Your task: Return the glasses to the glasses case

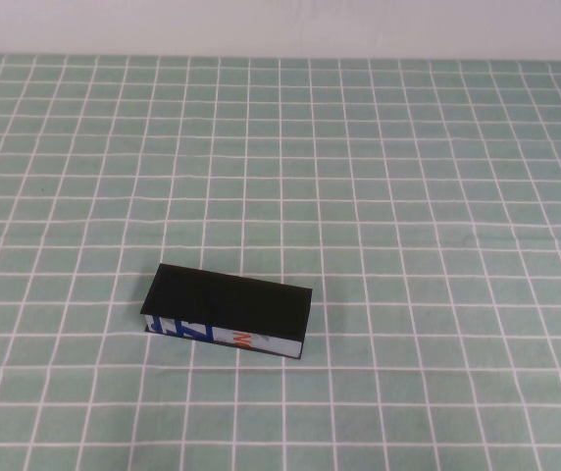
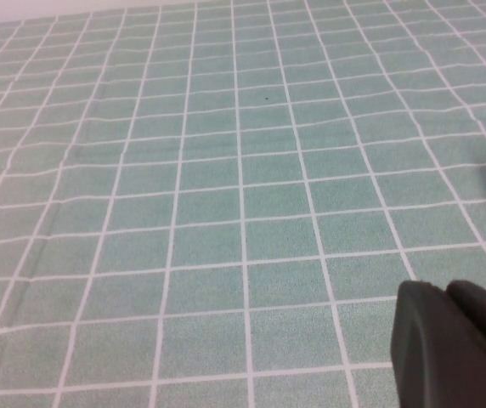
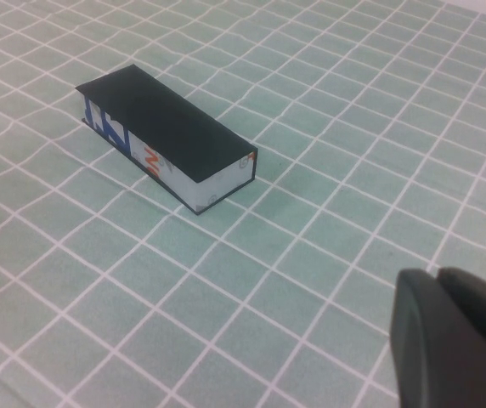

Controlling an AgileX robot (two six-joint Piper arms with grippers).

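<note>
The glasses case (image 1: 229, 312) lies closed on the green checked cloth, left of centre and near the front, its flat black lid on top and its white front side with blue and orange print facing me. It also shows in the right wrist view (image 3: 165, 134), closed. The glasses are hidden or out of view. My left gripper (image 2: 457, 344) is shut and empty above bare cloth. My right gripper (image 3: 455, 340) is shut and empty, hovering well away from the case. Neither arm shows in the high view.
The green cloth with white grid lines (image 1: 408, 196) covers the whole table. A pale wall (image 1: 280, 25) runs along the far edge.
</note>
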